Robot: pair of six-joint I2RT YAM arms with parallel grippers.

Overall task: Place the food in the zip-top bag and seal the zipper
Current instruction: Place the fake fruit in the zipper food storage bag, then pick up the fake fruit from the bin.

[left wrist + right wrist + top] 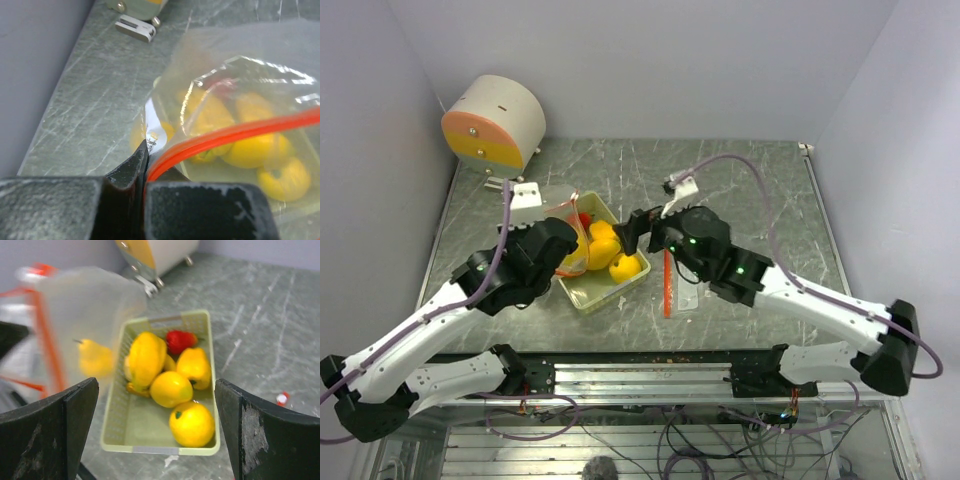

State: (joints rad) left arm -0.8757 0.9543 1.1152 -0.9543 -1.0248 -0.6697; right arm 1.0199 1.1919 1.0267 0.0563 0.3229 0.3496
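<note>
While the bench (pixel 760 200) carries everything the task needs, treat the job as barely begun. The white drum with the orange-and-yellow face (pixel 495 122) stands at the far left corner, well apart from the work, and does not obstruct either arm. The zip-top bag (pixel 240 75) hangs upright over the left end of the tray (pixel 588 295), with its mouth unsealed. The left pincer (pixel 145 170) is clenched on the corner of the bag at the end of the zipper (pixel 235 135) and carries the bag's weight. The right pincer (pixel 156 390) is fully released and empty, and it hovers above the tray. One yellow piece (pixel 94 359) appears to sit inside the bag, though blur in the right wrist view makes this uncertain. The rest of the food (pixel 147 357), four or five yellow fruits and the red piece (pixel 180 340), lies in the tray. You therefore have most of the transfers left, followed by the sealing pass along the zipper. Expect the floppy bag wall to sag across the mouth, since only one corner is held. Note the orange zipper edge of another clear zip-top bag lying flat on the bench just right of the tray, under the right arm. A small red-and-white bit in the right wrist view is the end of that same edge, clear of the path.
</note>
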